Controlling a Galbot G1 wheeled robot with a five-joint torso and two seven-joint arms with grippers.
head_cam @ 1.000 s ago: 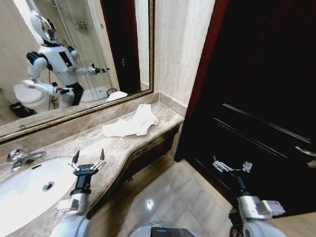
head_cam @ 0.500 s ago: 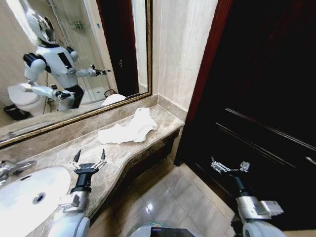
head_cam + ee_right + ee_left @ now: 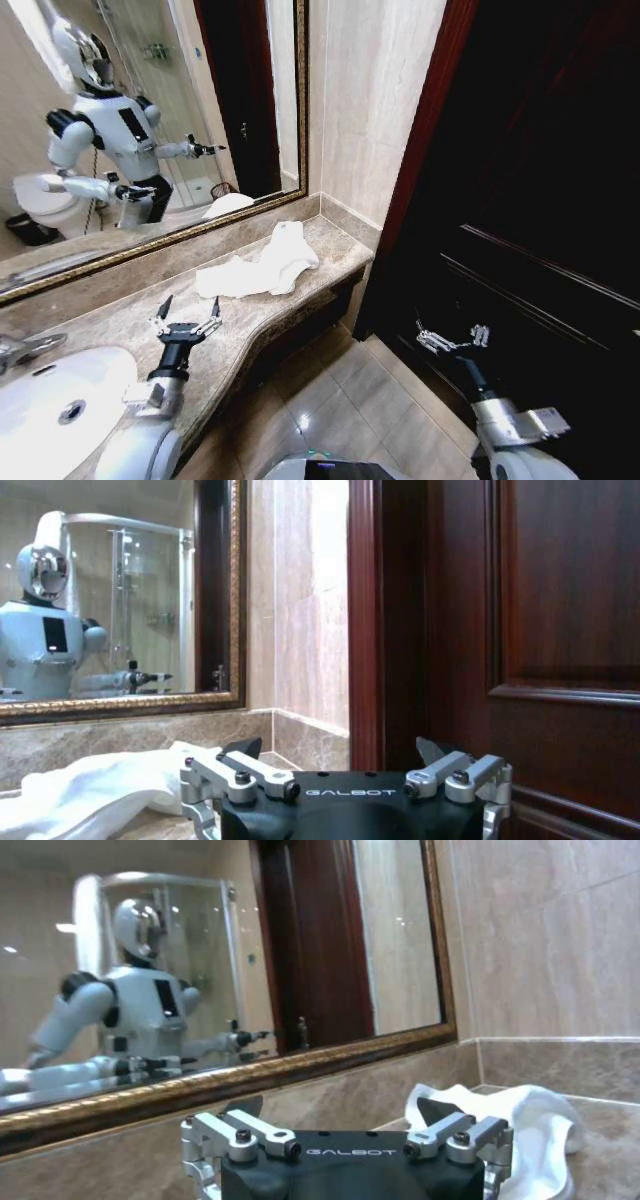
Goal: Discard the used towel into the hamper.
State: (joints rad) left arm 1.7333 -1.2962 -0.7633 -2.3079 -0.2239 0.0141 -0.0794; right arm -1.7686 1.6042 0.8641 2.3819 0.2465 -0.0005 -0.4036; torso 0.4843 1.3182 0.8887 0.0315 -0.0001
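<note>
A crumpled white towel [image 3: 262, 268] lies on the marble counter [image 3: 120, 320] near its far end, below the mirror. My left gripper [image 3: 187, 318] hovers open over the counter, a short way from the towel and not touching it. In the left wrist view the towel [image 3: 520, 1117] lies just beyond the open, empty left gripper [image 3: 335, 1104]. My right gripper [image 3: 452, 338] hangs open and empty over the floor, in front of the dark door. The right wrist view has the towel [image 3: 90, 795] off to the side of the right gripper [image 3: 335, 746]. The hamper is out of view.
A white sink [image 3: 50, 395] with a chrome faucet [image 3: 20, 350] sits at the counter's near end. A gold-framed mirror [image 3: 150, 120] reflects the robot. A dark wooden door [image 3: 540, 180] stands on the right, with glossy tiled floor [image 3: 340, 400] between it and the counter.
The whole view has shifted as the camera moved, and the sink now lies nearer the left edge. The left gripper stands somewhat closer to the towel. Both grippers remain open.
</note>
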